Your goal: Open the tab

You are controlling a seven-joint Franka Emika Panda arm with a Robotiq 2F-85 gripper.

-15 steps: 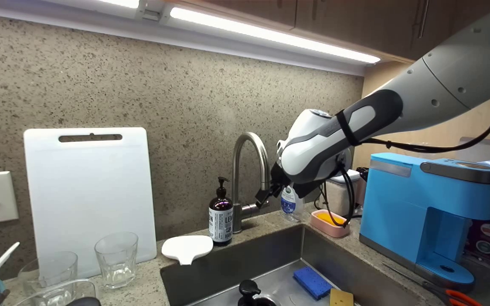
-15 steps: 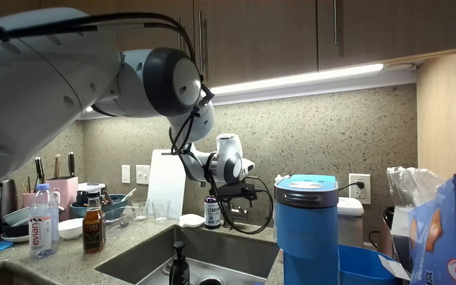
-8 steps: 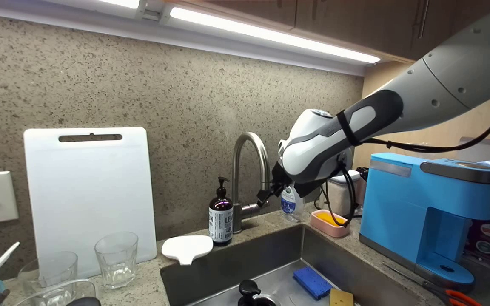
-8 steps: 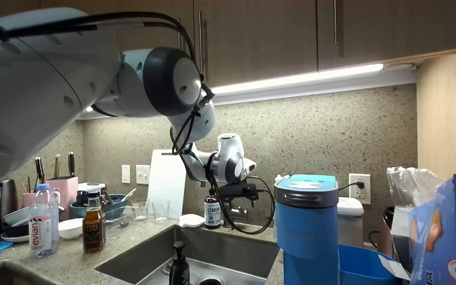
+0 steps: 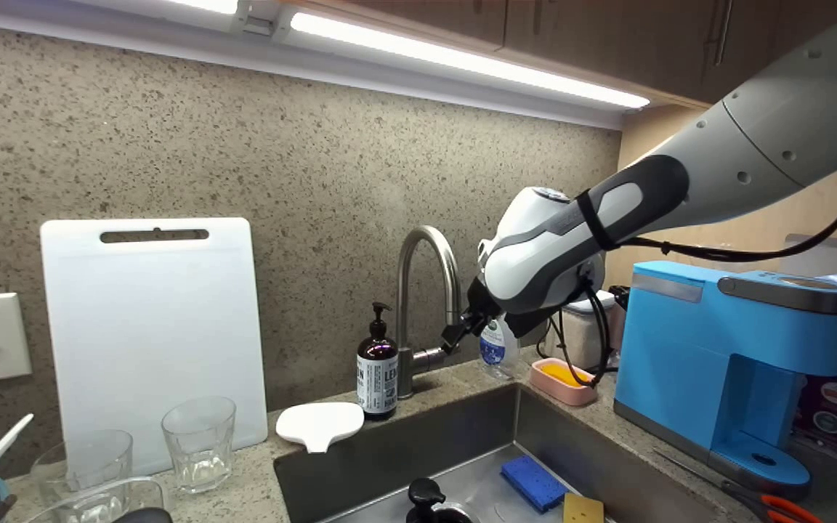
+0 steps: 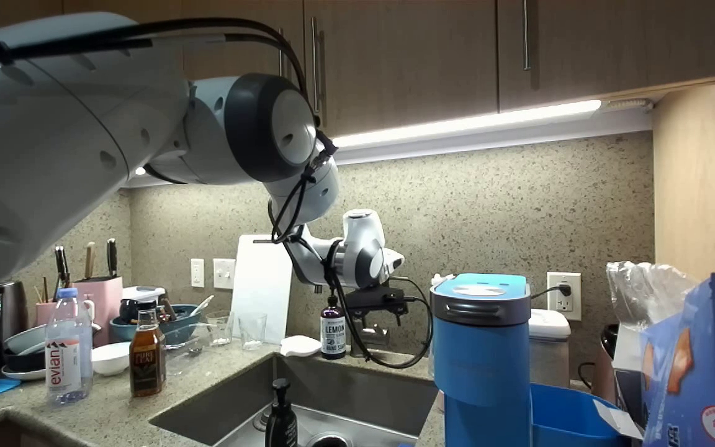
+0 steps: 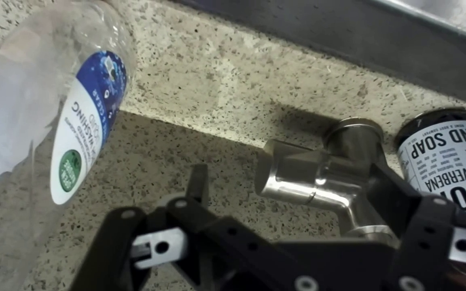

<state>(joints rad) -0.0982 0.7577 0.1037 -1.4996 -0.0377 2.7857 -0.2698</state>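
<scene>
Wall [image 5: 317, 181]: speckled stone, back of scene, lit from above.
Worktop [image 6: 121, 419]: speckled too, runs along foot of wall.
My arm [image 5: 680, 181]: reaches across both exterior views, wrist end angled down.
Sink [image 5: 418, 447]: metal, set into worktop, cut off at bottom of frame in both exterior views.
Blue appliance [image 5: 680, 349]: upright on worktop, just beside sink, seen in both exterior views.
White board [image 5: 150, 327]: stands on worktop, leaning on wall.
Tab [image 5: 404, 298]: tall metal gooseneck; in an exterior view it's upright on worktop btw sink & wall, neck arched over.
Clear bottle [image 7: 83, 125]: reads as washing liq. in wrist view; on worktop, apart from tab.
Hand soap [image 5: 377, 374]: dk pump bottle, upright just beside tab.
My tool [image 7: 287, 182]: wide; its 2 fingers [image 7: 197, 182] stand well apart, tips near tab.
Pink dish [image 5: 562, 390]: low, on worktop by sink corner, near clear bottle.
Blue sponge [image 5: 533, 483]: lies on sink floor.
Yellow sponge [image 5: 583, 508]: just beside blue sponge; frame cuts part off.
Handle [image 7: 291, 173]: stubby metal cyl. out the side of tab; in wrist view I see it in the gap btw my 2 fingers. Can't tell if they touch it.
</scene>
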